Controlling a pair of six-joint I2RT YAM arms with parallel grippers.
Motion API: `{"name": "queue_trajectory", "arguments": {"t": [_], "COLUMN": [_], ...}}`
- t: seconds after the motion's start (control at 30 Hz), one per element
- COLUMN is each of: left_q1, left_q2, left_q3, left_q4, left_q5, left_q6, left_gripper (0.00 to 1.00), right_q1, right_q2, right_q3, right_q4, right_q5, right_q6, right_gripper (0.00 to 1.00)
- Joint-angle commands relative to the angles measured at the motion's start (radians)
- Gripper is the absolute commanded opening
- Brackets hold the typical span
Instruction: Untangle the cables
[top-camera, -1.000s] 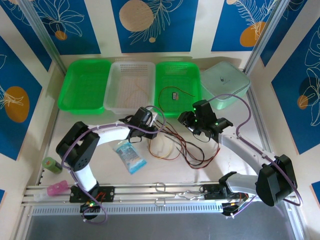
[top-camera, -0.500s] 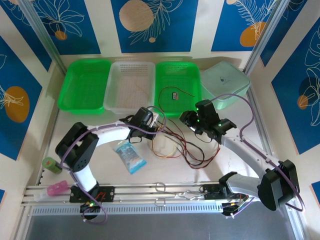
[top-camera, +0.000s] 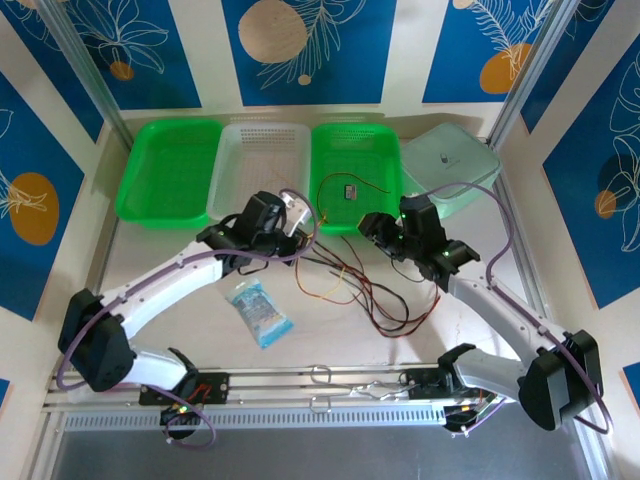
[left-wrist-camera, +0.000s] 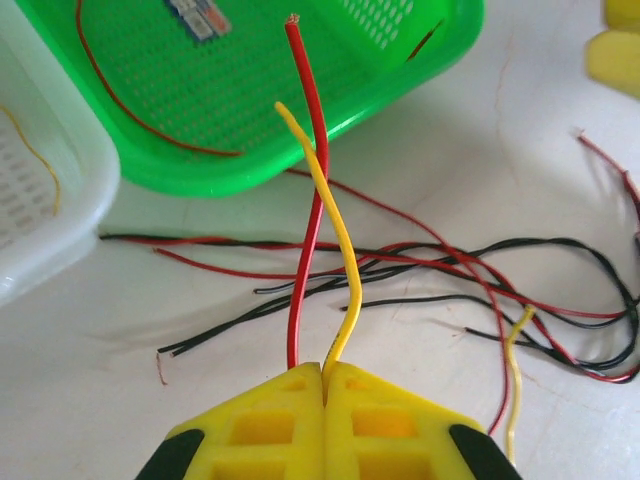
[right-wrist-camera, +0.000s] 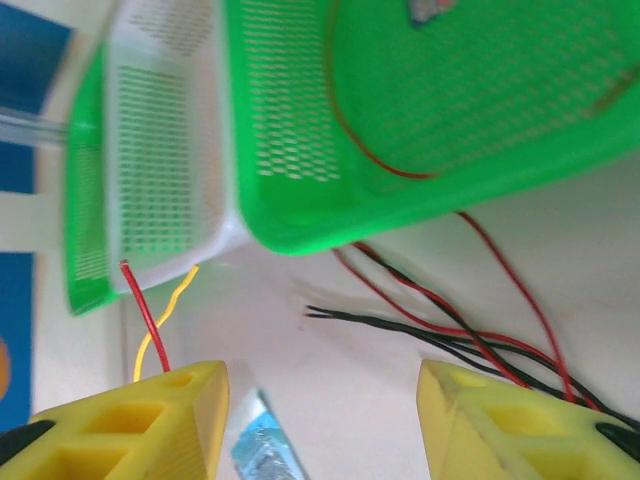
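My left gripper (left-wrist-camera: 326, 368) is shut on a yellow cable (left-wrist-camera: 340, 240), which rises from the seam between its fingers. A red cable (left-wrist-camera: 312, 200) stands up beside it from behind the left finger. Both are lifted in front of the green tray (left-wrist-camera: 250, 175). In the top view the left gripper (top-camera: 298, 220) hangs by the trays' front edge. Tangled red and black cables (top-camera: 375, 295) lie on the table below; another yellow strand (left-wrist-camera: 515, 380) lies among them. My right gripper (right-wrist-camera: 320, 400) is open with nothing between its fingers, and hovers over the tangle's far end (top-camera: 378, 232).
Three trays line the back: green (top-camera: 135, 195), white (top-camera: 225, 205) and green (top-camera: 390, 180), the last holding a thin red wire (top-camera: 330, 185) and a small part (top-camera: 350, 190). A pale lidded box (top-camera: 450, 165) stands at the right. A blue packet (top-camera: 260, 310) lies on the table.
The left gripper has shut and swung back and up toward the trays, lifting the yellow and red cables off the table. The right gripper has shifted slightly toward the green tray.
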Motion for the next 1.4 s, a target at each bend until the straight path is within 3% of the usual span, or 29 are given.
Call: {"name": "queue_trajectory", "arguments": {"t": [0.0, 0.2, 0.33, 0.6, 0.7, 0.83, 1.03, 1.27, 1.37], "left_q1": [0.002, 0.020, 0.050, 0.111, 0.123, 0.127, 0.127, 0.127, 0.127], "left_q2": [-0.029, -0.024, -0.021, -0.028, -0.038, -0.045, -0.046, -0.049, -0.054], "left_q3": [0.082, 0.166, 0.201, 0.218, 0.202, 0.200, 0.201, 0.196, 0.193], "left_q4": [-0.082, -0.040, -0.002, 0.083, 0.121, 0.107, 0.097, 0.093, 0.094], "left_q5": [0.022, 0.069, 0.103, 0.219, 0.253, 0.247, 0.252, 0.253, 0.252], "left_q6": [0.044, 0.050, 0.030, -0.079, -0.113, -0.105, -0.099, -0.097, -0.099], "left_gripper": [0.00, 0.00, 0.00, 0.00, 0.00, 0.00, 0.00, 0.00, 0.00], "right_q1": [-0.004, 0.009, 0.010, 0.006, 0.006, 0.007, 0.027, 0.027, 0.027], "right_q2": [-0.047, -0.051, -0.005, 0.128, 0.170, 0.195, 0.205, 0.255, 0.273], "right_q3": [-0.031, -0.070, -0.033, -0.019, -0.017, 0.030, 0.180, 0.275, 0.310], "right_q4": [0.224, 0.532, 0.602, 0.824, 0.894, 0.856, 0.506, 0.466, 0.406], "right_q5": [-0.112, -0.179, -0.287, -0.479, -0.487, -0.466, -0.313, -0.301, -0.235], "right_q6": [-0.084, -0.226, -0.276, -0.169, -0.108, -0.082, -0.213, -0.254, -0.253], "right_gripper": [0.53, 0.54, 0.55, 0.55, 0.53, 0.49, 0.34, 0.33, 0.36]}}
